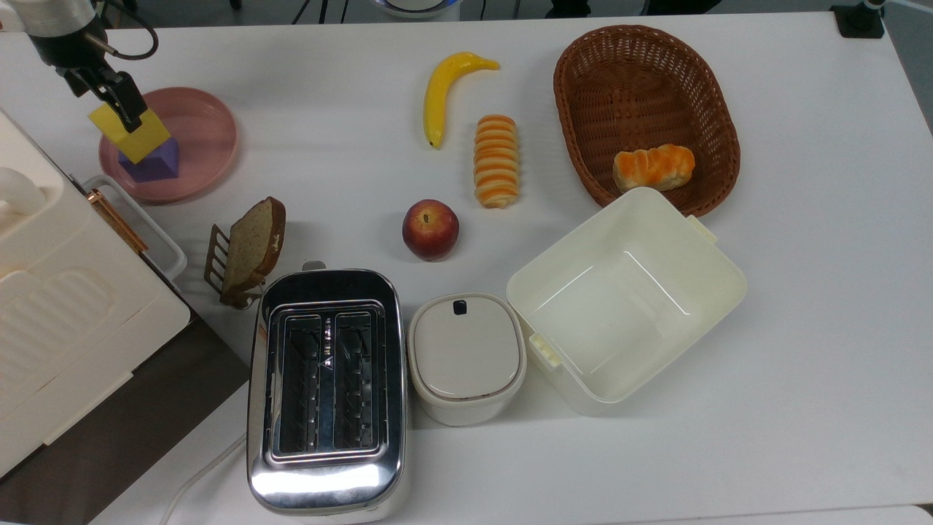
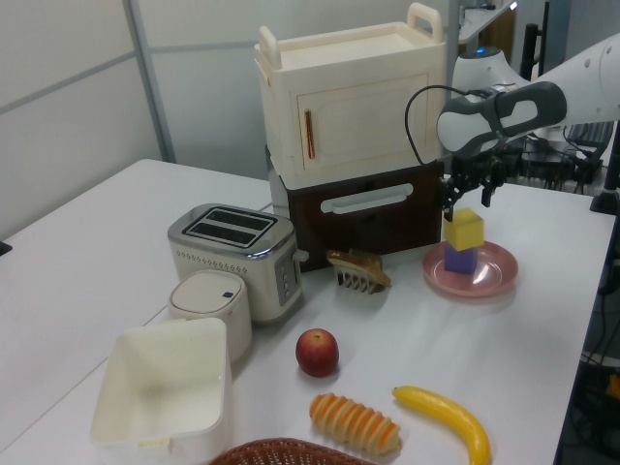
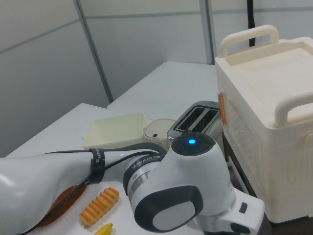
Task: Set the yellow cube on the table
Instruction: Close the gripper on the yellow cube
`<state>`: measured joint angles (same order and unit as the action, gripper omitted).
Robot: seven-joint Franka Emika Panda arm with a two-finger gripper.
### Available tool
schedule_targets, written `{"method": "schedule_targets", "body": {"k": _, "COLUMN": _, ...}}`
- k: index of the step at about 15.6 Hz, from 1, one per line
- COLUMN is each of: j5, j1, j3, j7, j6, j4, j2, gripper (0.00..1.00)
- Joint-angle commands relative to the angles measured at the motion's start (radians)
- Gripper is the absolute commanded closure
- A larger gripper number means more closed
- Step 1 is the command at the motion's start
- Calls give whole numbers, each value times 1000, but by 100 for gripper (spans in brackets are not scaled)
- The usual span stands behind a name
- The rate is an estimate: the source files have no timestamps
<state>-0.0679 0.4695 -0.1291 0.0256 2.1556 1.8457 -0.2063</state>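
Observation:
The yellow cube (image 1: pixel 133 136) (image 2: pixel 464 230) sits on a purple cube (image 1: pixel 158 165) (image 2: pixel 461 260), which stands on a round pink plate (image 1: pixel 200 138) (image 2: pixel 492 279). My gripper (image 1: pixel 120 109) (image 2: pixel 468 201) comes down from above and is open at the yellow cube's top part. The plate is at the top view's far left on the white table (image 1: pixel 328 146) (image 2: pixel 542 339). The two cubes touch.
A cream cabinet (image 1: pixel 51 292) (image 2: pixel 349 107) stands close beside the plate. Further along the table are a bread slice in a rack (image 1: pixel 251 248), toaster (image 1: pixel 328 386), lidded pot (image 1: pixel 466 357), cream bin (image 1: pixel 627 292), apple (image 1: pixel 430 230), banana (image 1: pixel 444 87), striped rolls and a wicker basket (image 1: pixel 645 80).

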Motion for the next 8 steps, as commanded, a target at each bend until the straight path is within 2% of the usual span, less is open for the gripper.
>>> {"method": "schedule_targets", "body": {"k": 1, "j5": -15, "j1": 11, "j3": 3, "j7": -18, "j6": 3, "j4": 26, "j2": 39, "gripper": 0}}
{"method": "schedule_targets", "body": {"k": 5, "j5": -15, "j1": 11, "j3": 6, "j7": -10, "j6": 1, "j4": 27, "j2": 45, "gripper": 0}}
{"method": "schedule_targets", "body": {"k": 8, "j5": -13, "j1": 9, "j3": 31, "j7": -13, "j6": 9, "j4": 32, "j2": 41, "gripper": 0}}
